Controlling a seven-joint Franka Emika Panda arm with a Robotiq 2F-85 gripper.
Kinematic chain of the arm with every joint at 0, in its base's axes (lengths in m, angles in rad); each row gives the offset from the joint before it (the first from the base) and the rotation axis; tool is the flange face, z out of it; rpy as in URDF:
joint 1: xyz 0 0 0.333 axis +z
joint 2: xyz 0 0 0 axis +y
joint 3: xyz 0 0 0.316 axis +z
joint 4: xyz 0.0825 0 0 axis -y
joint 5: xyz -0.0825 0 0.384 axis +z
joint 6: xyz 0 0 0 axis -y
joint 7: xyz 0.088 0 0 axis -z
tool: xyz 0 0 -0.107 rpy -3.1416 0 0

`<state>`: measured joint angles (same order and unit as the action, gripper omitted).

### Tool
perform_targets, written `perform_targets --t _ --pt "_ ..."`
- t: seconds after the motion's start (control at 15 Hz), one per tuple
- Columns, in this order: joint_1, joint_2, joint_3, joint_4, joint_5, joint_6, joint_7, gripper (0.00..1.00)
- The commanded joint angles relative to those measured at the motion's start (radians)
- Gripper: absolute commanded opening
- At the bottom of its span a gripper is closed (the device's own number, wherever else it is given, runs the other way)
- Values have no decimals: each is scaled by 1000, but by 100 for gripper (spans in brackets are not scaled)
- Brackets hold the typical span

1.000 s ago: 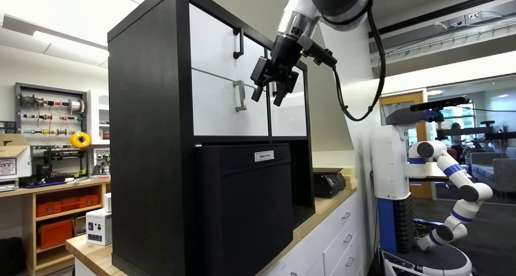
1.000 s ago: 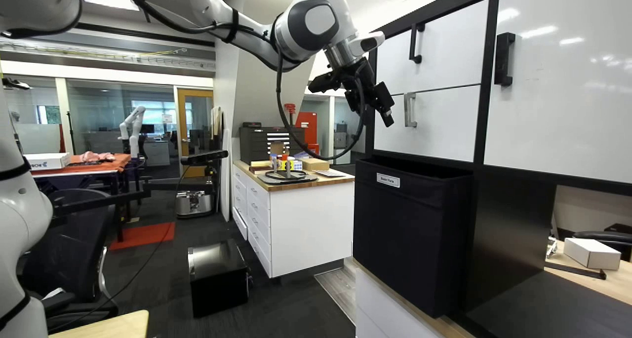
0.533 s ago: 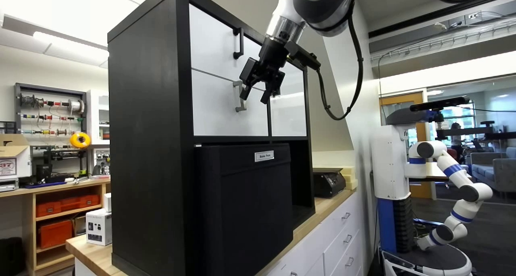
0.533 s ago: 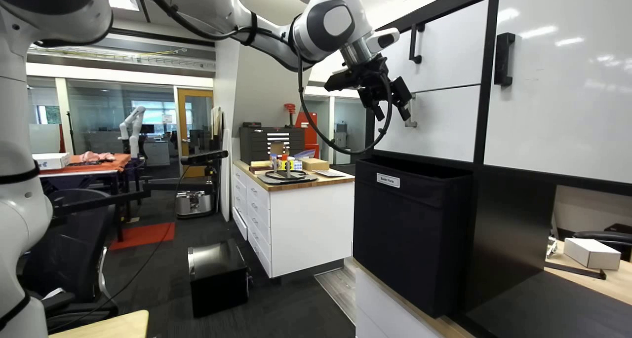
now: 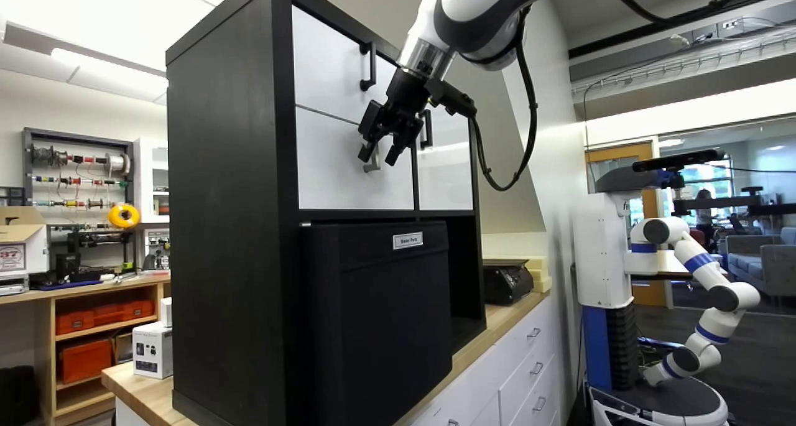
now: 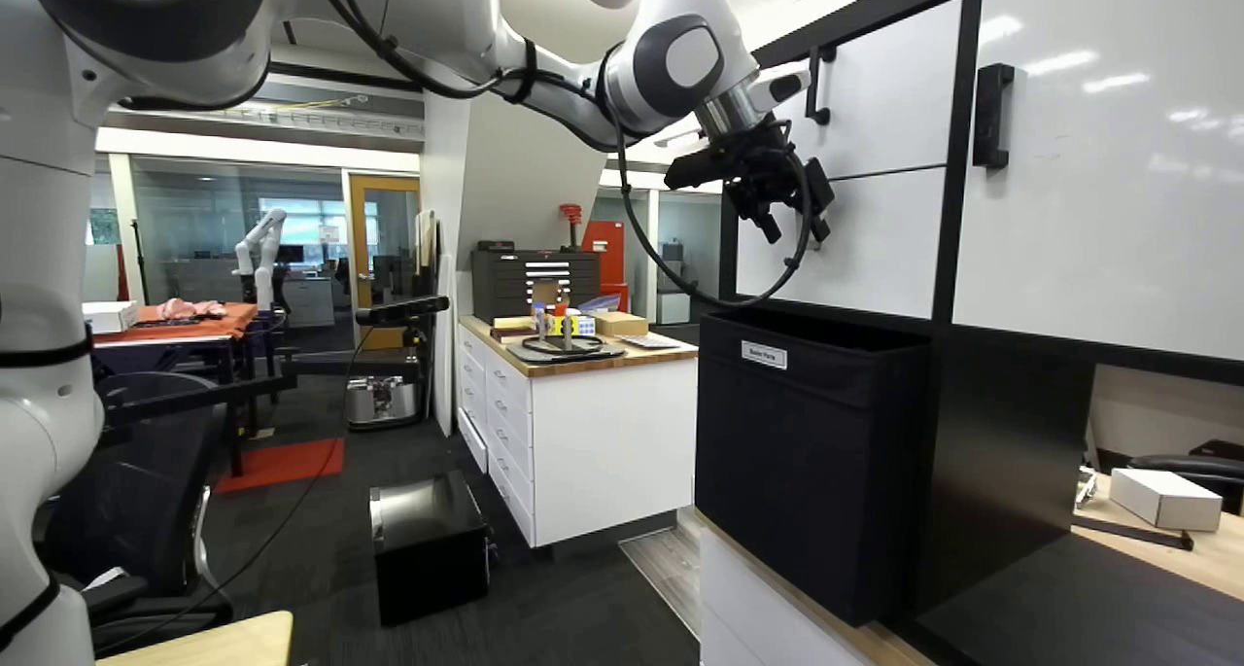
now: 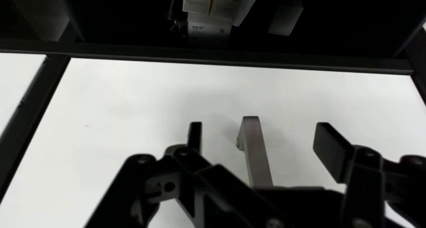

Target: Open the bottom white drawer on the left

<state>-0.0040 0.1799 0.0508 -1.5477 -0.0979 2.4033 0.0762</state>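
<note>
The bottom white drawer (image 5: pixel 329 177) is shut flush in the black cabinet; it also shows in an exterior view (image 6: pixel 875 248) and in the wrist view (image 7: pixel 133 98). Its grey metal bar handle (image 7: pixel 255 151) stands between my fingers in the wrist view, apart from both. In an exterior view the lower end of the handle (image 5: pixel 372 165) shows behind the fingers. My gripper (image 5: pixel 379 155) is open and empty in front of the handle; it also shows in an exterior view (image 6: pixel 796 230) and in the wrist view (image 7: pixel 258 134). The gripper hides part of the handle.
An upper white front (image 5: pixel 329 59) with a black handle (image 5: pixel 371 66) is directly above. A white panel (image 5: pixel 444 174) with a black handle stands beside the drawer. A black fabric bin (image 5: pixel 392 308) sits below, its front sticking out; the wrist view shows boxes (image 7: pixel 209 30) inside.
My open gripper has moved closer to the cabinet, from beside the grey handle to in front of it. The drawer has not moved.
</note>
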Motion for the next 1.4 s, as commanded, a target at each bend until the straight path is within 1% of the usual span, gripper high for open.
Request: perform_targets --t 0.0,0.53,0.67,0.73,0.93,1.13,1.33 --pt "8 12 -13 27 24 19 -32 56" --pt "10 -12 -12 2 28 21 -28 3" --pt "11 -20 -15 -11 25 25 -27 2" --pt "12 -24 -15 -17 24 26 -26 5" --pt "14 -46 -15 -52 23 32 -19 5" --pt "15 -87 -13 -118 28 45 -9 5" --pt "18 -148 -9 -212 36 71 1 5"
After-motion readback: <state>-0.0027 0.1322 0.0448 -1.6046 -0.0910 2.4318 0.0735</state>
